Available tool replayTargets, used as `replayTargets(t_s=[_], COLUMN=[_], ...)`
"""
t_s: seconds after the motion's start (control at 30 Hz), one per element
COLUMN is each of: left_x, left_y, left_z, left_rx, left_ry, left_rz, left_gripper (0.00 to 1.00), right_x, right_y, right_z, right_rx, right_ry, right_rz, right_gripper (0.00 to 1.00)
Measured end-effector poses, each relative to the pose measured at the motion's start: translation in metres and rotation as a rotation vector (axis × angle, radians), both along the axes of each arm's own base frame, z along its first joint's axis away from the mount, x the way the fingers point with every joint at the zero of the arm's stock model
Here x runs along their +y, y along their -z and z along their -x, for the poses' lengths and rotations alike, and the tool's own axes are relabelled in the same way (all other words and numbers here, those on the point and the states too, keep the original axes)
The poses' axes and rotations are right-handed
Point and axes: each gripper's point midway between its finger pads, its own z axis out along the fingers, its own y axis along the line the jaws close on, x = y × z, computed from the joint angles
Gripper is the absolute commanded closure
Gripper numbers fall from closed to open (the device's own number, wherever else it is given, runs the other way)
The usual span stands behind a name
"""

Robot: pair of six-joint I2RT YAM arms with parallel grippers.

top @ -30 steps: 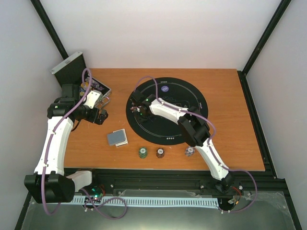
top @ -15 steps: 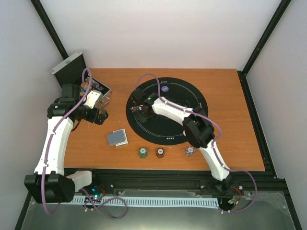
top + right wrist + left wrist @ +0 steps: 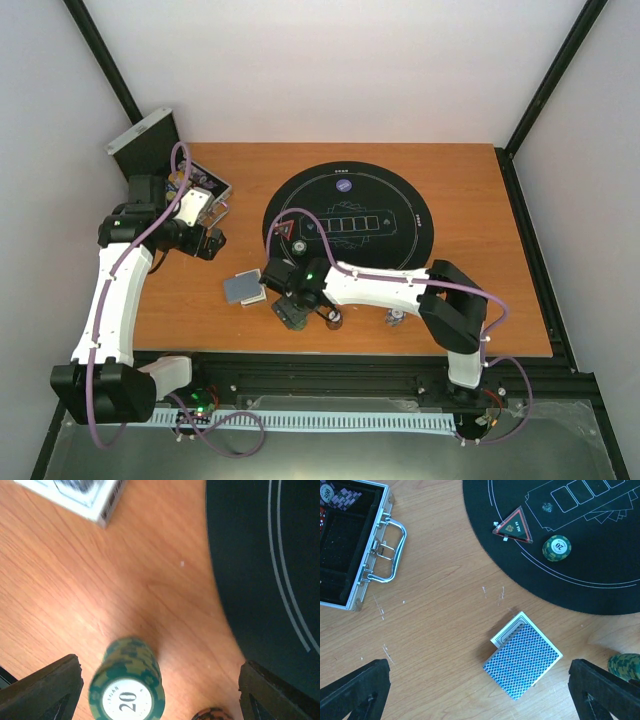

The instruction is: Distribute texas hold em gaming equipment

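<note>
My right gripper is open, low over the wood in front of the mat. The green chip stack marked 20 stands between its fingers, nearer the left one. The gripper hides this stack in the top view. The brown-red stack and the purple-white stack stand to its right. The blue-backed card deck lies on the wood to its left. A red triangle marker, a short stack of green chips and a purple button disc lie on the mat. My left gripper is open and empty, high over the wood between the case and the deck.
The round black mat covers the table's middle. The open silver case stands at the far left with chips inside. The table's front edge runs just below the chip stacks.
My right arm has swung from the left part of the mat down to the front, over the green chip stack. The left arm has not moved.
</note>
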Motion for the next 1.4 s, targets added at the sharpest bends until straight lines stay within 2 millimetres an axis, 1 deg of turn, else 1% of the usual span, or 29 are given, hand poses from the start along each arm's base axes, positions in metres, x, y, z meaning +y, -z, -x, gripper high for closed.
replayTargets(t_s=[0.1, 0.33, 0.43, 0.53, 0.67, 1.03, 1.4], left_x=[0.000, 0.000, 0.000, 0.000, 0.000, 0.000, 0.000], left_y=[0.000, 0.001, 0.001, 0.000, -0.001, -0.001, -0.001], left_z=[0.000, 0.002, 0.002, 0.002, 0.002, 0.002, 0.002], left_rx=[0.001, 0.008, 0.009, 0.009, 0.007, 0.007, 0.007], left_ry=[0.000, 0.000, 0.000, 0.000, 0.000, 0.000, 0.001], left_rz=[0.000, 0.001, 0.001, 0.001, 0.001, 0.001, 0.001], left_gripper=[0.00, 0.00, 0.00, 0.00, 0.00, 0.00, 0.00], right_x=[-0.011, -0.004, -0.002, -0.002, -0.002, 0.002, 0.003], right_y=[0.016, 0.018, 0.024, 0.031, 0.037, 0.037, 0.037], right_z=[0.012, 0.016, 0.017, 0.018, 0.018, 0.018, 0.018], right_rx=[0.032, 0.044, 0.051, 0.061, 0.070, 0.068, 0.070], right_ry=[0.012, 0.017, 0.015, 0.015, 0.017, 0.021, 0.022], right_rz=[0.037, 0.015, 0.018, 0.030, 0.039, 0.022, 0.019], right_gripper=[0.15, 0.19, 0.22, 0.27, 0.36, 0.55, 0.55])
